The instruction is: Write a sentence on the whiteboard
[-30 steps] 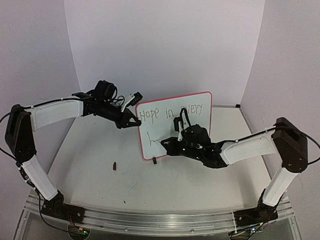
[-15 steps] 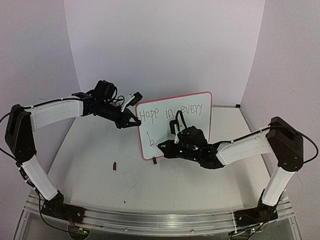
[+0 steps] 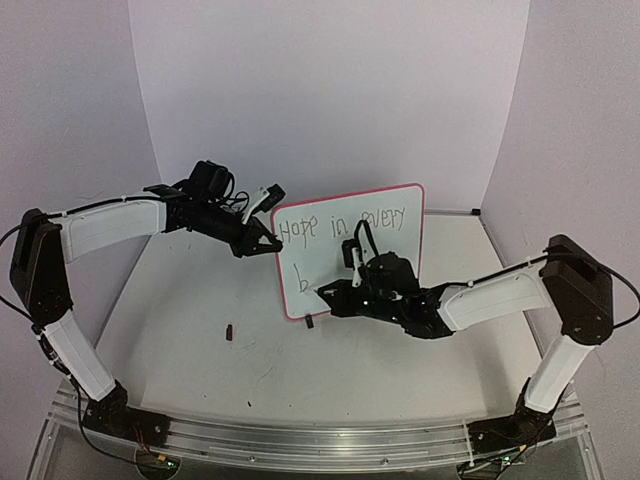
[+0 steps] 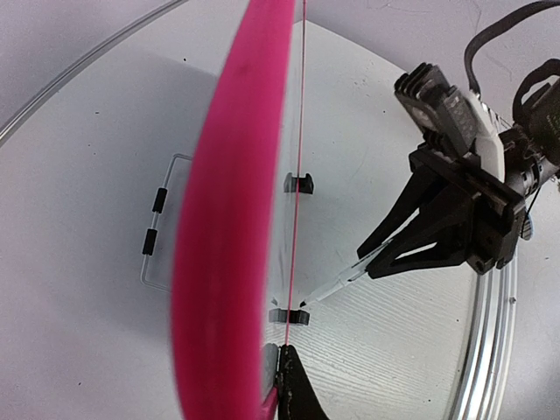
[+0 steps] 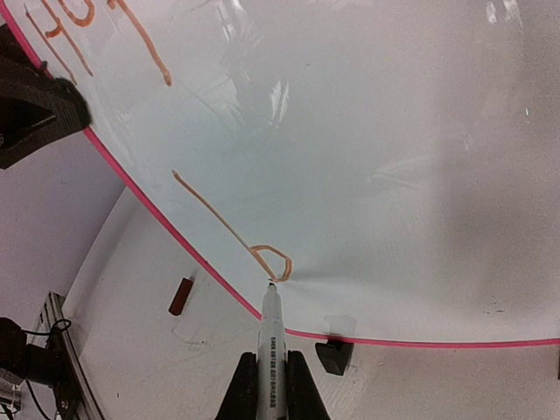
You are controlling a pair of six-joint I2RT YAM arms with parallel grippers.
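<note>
The whiteboard (image 3: 400,215) stands upright on two black feet, its pink rim (image 4: 229,219) seen edge-on in the left wrist view. The sentence (image 3: 345,224) reads "Hope in every", with a "b" (image 3: 300,278) below it; the right wrist view shows that "b" (image 5: 267,261). My left gripper (image 3: 268,240) is shut on the board's upper left edge. My right gripper (image 3: 335,292) is shut on a white marker (image 5: 270,350), whose tip is just off the board at the foot of the "b". The marker also shows in the left wrist view (image 4: 337,286).
A small dark red cap (image 3: 231,331) lies on the table left of the board, also in the right wrist view (image 5: 180,296). A clear plastic stand (image 4: 162,227) lies behind the board. The metal rail (image 3: 300,440) runs along the near edge.
The right gripper has drawn the bowl of the "b" with the marker, shifting slightly left and then back right. The left arm and the board have held still.
</note>
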